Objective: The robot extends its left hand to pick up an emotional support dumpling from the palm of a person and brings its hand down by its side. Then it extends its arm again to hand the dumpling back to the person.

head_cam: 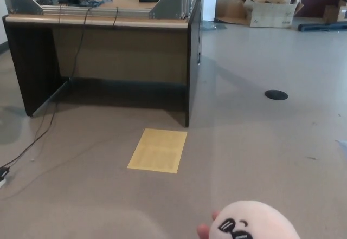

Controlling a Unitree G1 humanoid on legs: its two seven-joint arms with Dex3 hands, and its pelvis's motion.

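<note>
Dumpling [259, 221], pale plush with a dark stitched face, low at the bottom edge of the head view, right of centre, partly cut off by the frame. Fingertips [205, 230] of a person just touching its left side, pinkish, mostly hidden beneath it. No robot hand in view, left or right, so impossible to tell whether released, clenched or grasping. Beyond the dumpling, grey floor [260, 147] with a yellow sheet [158, 150] lying flat. Farther back, dark desk [103, 60] with cables hanging down its front. Black round disc [276, 95] on the floor to the right; cardboard box [269, 11] by the far wall.
</note>
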